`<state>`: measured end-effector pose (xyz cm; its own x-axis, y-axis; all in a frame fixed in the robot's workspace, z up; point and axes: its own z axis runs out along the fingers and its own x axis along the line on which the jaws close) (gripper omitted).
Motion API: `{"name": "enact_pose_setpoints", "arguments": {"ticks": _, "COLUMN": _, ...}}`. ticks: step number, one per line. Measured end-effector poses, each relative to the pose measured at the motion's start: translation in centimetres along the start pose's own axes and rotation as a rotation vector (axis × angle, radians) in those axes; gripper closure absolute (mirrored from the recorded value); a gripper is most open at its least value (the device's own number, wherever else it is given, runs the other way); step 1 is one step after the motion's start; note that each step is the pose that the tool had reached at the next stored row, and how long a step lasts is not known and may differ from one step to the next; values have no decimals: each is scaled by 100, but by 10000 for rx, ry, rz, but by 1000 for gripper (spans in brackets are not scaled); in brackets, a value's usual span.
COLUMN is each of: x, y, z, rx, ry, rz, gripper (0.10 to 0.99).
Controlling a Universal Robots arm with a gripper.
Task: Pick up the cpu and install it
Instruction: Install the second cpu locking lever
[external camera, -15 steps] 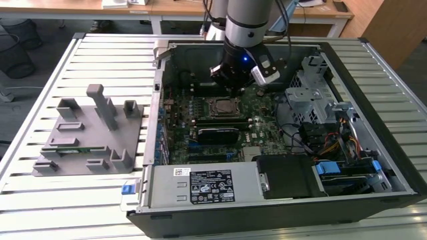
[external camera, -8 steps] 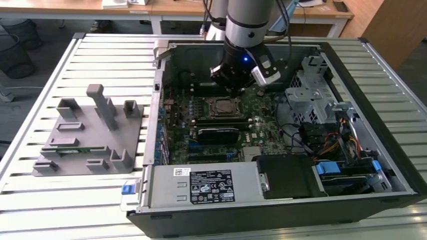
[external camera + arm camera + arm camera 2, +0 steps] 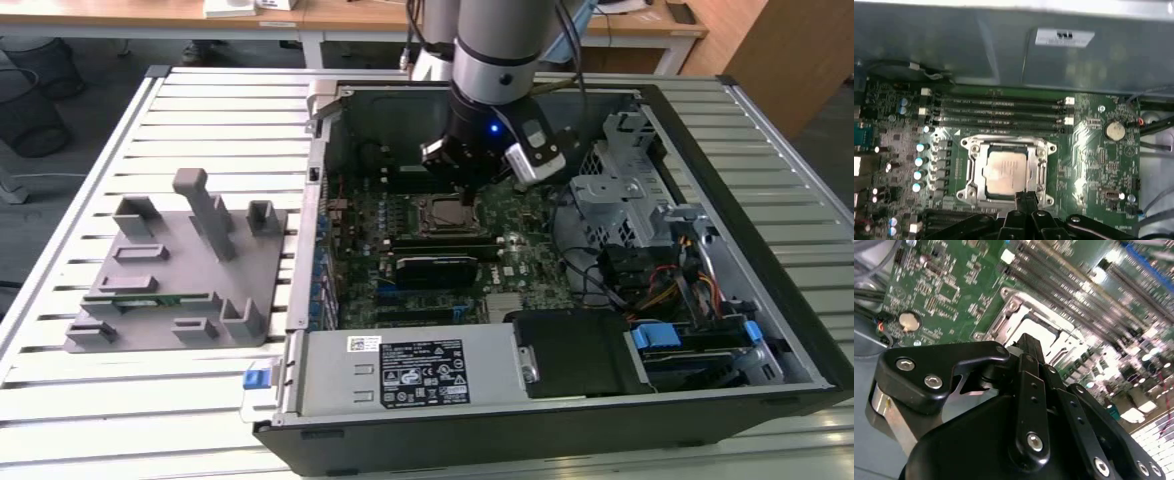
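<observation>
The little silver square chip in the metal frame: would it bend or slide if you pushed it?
The flat silver square chip looks like rigid metal, so it is probably stiff. The metal socket frame surrounds it, so it likely wouldn't slide.

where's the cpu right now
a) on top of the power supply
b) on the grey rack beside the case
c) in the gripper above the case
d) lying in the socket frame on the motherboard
d: in the first wrist view the cpu lies flat inside the socket frame on the motherboard, with the gripper just at the frame's edge.
</observation>
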<state>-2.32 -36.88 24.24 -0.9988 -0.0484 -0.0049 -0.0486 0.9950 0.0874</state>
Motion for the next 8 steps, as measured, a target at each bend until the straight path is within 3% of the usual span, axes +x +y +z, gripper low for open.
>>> {"name": "enact_pose_setpoints", "arguments": {"ticks": 5, "x": 2, "y": -113, "z": -9, "rx": -16, "ry": 59, "rz": 4, "gripper": 980}}
{"name": "enact_pose_setpoints", "arguments": {"ticks": 6, "x": 1, "y": -118, "z": -10, "rx": -73, "ry": 116, "rz": 10, "gripper": 980}}
{"name": "enact_pose_setpoints", "arguments": {"ticks": 8, "x": -1, "y": -123, "z": -9, "rx": -295, "ry": 219, "rz": 19, "gripper": 980}}
